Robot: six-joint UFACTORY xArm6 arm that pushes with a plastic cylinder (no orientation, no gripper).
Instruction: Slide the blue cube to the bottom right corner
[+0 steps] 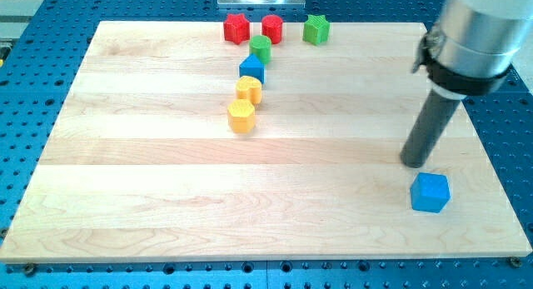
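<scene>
So my tip (414, 163) is planted on the wooden board (150, 206) over at the view's right, and the blue cube (430, 192) sits just below it, a touch to the right. They look really close, but I honestly can't tell if the rod is touching the cube or if there's a sliver of board between them. There's nothing to clench or release here: it's a bare rod, holding nothing, just standing next to the cube. The cube itself is down in the bottom right part of the board, near the right edge and a bit up from the bottom edge.

Everything else is well apart, bunched near the view's top, left of centre: a red pentagon (236, 27), a red cylinder (272, 27) beside it, and a green star (316, 28). Below those runs a little chain: green cylinder (261, 47), another blue block (251, 69), then a yellow block (248, 90) and a yellow hexagon-ish one (241, 117).
</scene>
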